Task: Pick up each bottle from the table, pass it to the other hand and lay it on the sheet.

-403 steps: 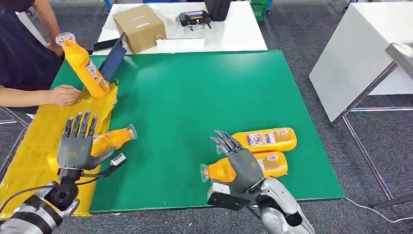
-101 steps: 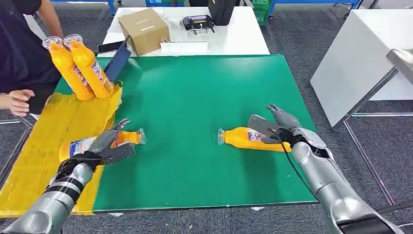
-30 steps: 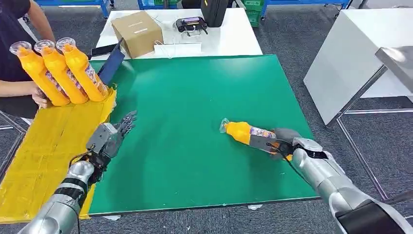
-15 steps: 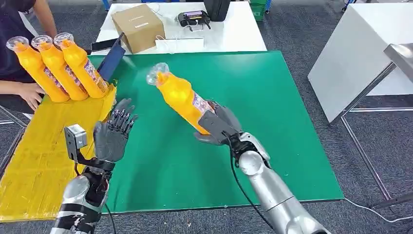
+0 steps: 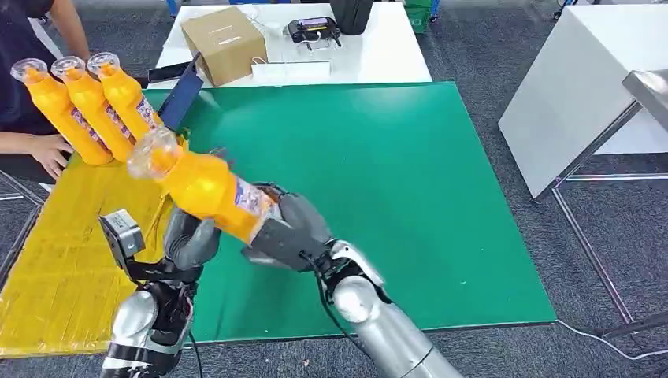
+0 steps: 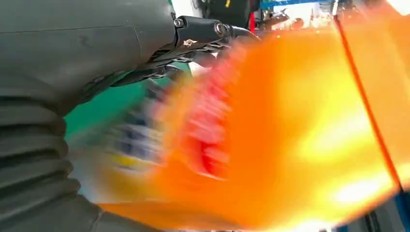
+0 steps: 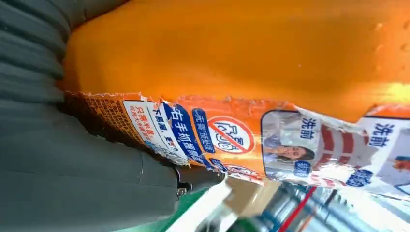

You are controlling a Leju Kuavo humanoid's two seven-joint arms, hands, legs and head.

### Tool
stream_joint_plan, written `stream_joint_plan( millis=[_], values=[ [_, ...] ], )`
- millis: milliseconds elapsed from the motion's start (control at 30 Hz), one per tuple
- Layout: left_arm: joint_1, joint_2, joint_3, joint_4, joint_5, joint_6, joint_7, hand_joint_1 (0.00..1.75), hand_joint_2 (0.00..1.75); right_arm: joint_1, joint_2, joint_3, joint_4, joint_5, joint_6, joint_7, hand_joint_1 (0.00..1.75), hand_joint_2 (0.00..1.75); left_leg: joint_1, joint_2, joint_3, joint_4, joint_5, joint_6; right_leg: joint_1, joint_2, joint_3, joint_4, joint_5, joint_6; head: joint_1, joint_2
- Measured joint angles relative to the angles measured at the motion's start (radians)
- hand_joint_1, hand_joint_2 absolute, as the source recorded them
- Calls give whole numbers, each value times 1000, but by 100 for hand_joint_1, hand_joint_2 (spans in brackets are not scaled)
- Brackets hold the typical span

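From the head view I am seeing my right hand (image 5: 287,236) gripping the lower body of an orange bottle (image 5: 206,187), which is tilting up and to the left in the air with its clear cap above the edge of the yellow sheet (image 5: 63,260). The right wrist view is giving me what the head view cannot: the bottle's torn label (image 7: 270,145) close up, with the thumb pressing against the orange body. The left wrist view is showing the bottle (image 6: 290,135) as an orange blur right in front of the left hand (image 6: 72,72). From above, the bottle is covering my left hand's (image 5: 191,239) fingers, so I cannot tell whether they are spread or closing. Three more bottles (image 5: 79,106) are standing at the sheet's far end, beside a person's hand (image 5: 49,150). A cardboard box (image 5: 224,43) is sitting on the white table (image 5: 378,55) beyond the green mat (image 5: 394,173).
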Motion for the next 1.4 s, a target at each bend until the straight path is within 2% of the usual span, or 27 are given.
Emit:
stream_joint_plan(
  millis=[333,367,600,967,1000,1100,1133,1333,1367,1400],
  values=[
    [12,1,-22,-15,-31,4,-13,0,175,4,15,65,69,16,0,1,175,175,0,0,-1,0,0,0,0,0,0,0,0,0,0,0],
    [15,3,-21,-15,-33,5,-14,175,175,4,16,73,76,23,2,1,175,175,0,0,-1,0,0,0,0,0,0,0,0,0,0,0],
    [47,17,-17,-15,-37,9,-41,175,175,2,15,128,98,44,4,-5,175,175,0,0,-1,0,0,0,0,0,-1,0,0,0,0,0],
    [56,24,-16,-15,-46,2,-58,175,175,0,6,145,103,44,3,-4,175,175,0,0,-1,0,0,0,0,0,-1,0,0,0,0,0],
    [57,25,-16,-15,-46,1,-60,175,175,0,6,146,103,45,3,-4,40,175,0,0,-1,0,0,0,0,0,-1,0,0,0,0,0],
    [56,29,-16,-15,-60,1,-67,175,175,5,4,147,102,63,-22,-1,40,175,0,0,-1,0,0,0,0,0,-2,0,0,0,0,0],
    [54,31,-16,-15,-80,5,-73,175,175,9,2,147,100,77,-38,3,0,175,0,0,-1,0,0,0,0,0,-2,0,0,0,0,0],
    [40,35,-18,-17,-229,69,-96,175,175,36,-14,134,66,127,-68,18,0,175,0,0,-1,0,0,0,0,0,-2,0,0,0,0,0],
    [39,37,-19,-18,-257,84,-100,175,175,38,-16,131,61,129,-69,19,0,0,0,0,-1,0,0,0,0,0,-2,0,0,0,0,0],
    [35,40,-19,-19,-319,124,-101,175,175,45,-21,124,49,131,-72,21,0,0,0,0,-1,0,0,0,0,0,-2,0,0,0,0,0]
  ],
)
